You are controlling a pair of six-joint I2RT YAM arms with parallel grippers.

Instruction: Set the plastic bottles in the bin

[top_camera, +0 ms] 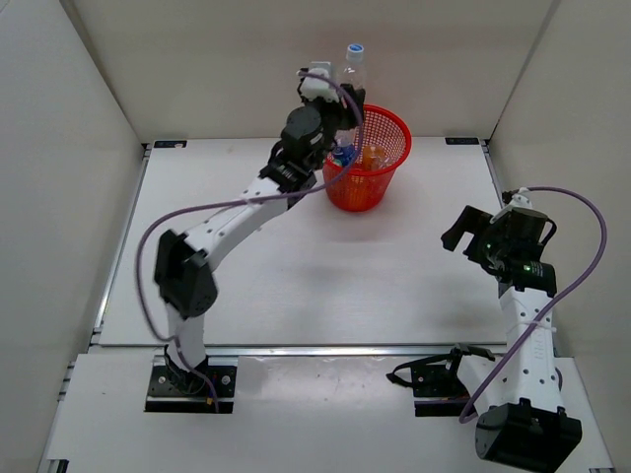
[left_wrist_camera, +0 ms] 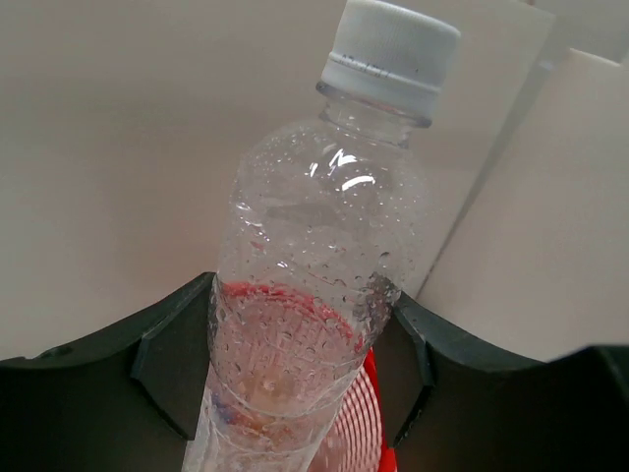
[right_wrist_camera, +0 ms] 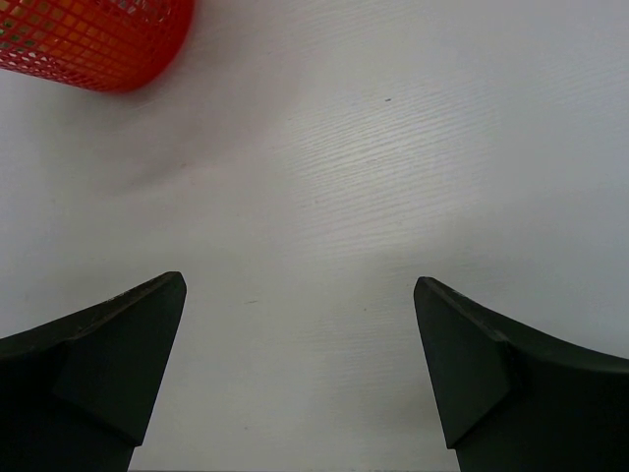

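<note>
My left gripper [top_camera: 342, 99] is shut on the long clear bottle [top_camera: 353, 71] and holds it upright above the left rim of the red mesh bin [top_camera: 386, 177]. In the left wrist view the bottle [left_wrist_camera: 314, 285], wet inside with a pale cap, fills the gap between the jaws, and the bin's red mesh [left_wrist_camera: 359, 423] shows below it. Inside the bin I see an orange bottle [top_camera: 372, 156] and a blue-labelled one [top_camera: 344, 156]; other bottles are hidden. My right gripper [top_camera: 471, 235] is open and empty over bare table at the right.
The bin's side [right_wrist_camera: 93, 39] shows at the top left of the right wrist view. White walls close the table at the back and on both sides. The white table top [top_camera: 296, 276] lies between the arms.
</note>
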